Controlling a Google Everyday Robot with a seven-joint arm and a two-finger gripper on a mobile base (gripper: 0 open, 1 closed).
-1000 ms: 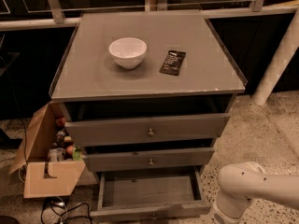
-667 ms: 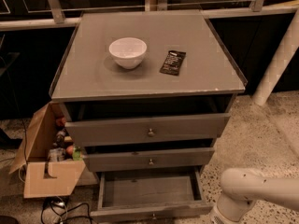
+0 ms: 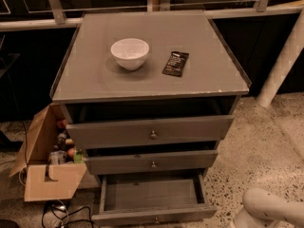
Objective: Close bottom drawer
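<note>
Three drawers stacked in one grey cabinet [image 3: 95, 82], viewed from above and in front.

Lowest in the cabinet: bottom drawer [image 3: 152, 216], pulled out farthest of the three, inner floor open to view, slim front panel with a small brass knob [image 3: 156, 219] close to the lower frame edge.

Above it: middle drawer [image 3: 190, 161] and top drawer [image 3: 190, 129], each partly out of the cabinet, each with one central pull.

On the cabinet top: white bowl [image 3: 129, 52], upright, left of centre; dark flat packet [image 3: 175, 63] near the bowl on its right, not touching.

Left of the cabinet, on the floor: open cardboard box [image 3: 52, 182] with bottles and small items inside, just beside the cabinet side; black cables [image 3: 66, 213] in front of the box.

Right of the cabinet, at the lower frame corner: white arm segment [image 3: 268, 210], apart from the bottom drawer.

Out of frame: gripper, so open or closed impossible to tell.
</note>
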